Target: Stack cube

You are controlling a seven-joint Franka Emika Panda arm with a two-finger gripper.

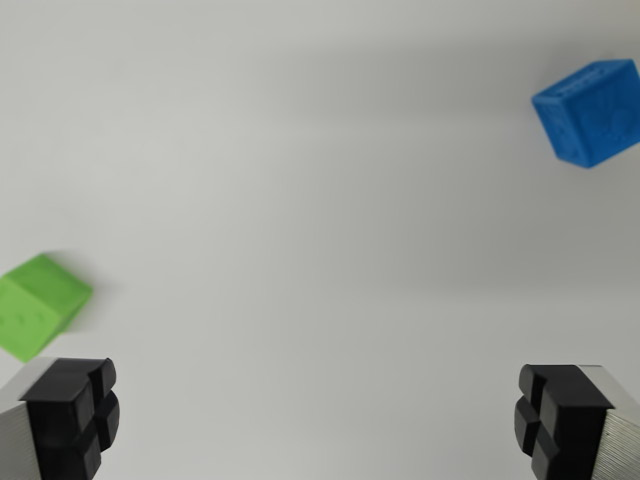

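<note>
A green cube [38, 304] lies on the white surface at the wrist view's left edge, just above the left fingertip [70, 415]. A blue cube [592, 110] lies at the upper right, partly cut off by the frame edge. My gripper [318, 420] is open, its two black pads wide apart at the bottom corners, with nothing between them. Both cubes lie outside the gap between the fingers.
The plain white tabletop [320, 200] fills the view between the two cubes.
</note>
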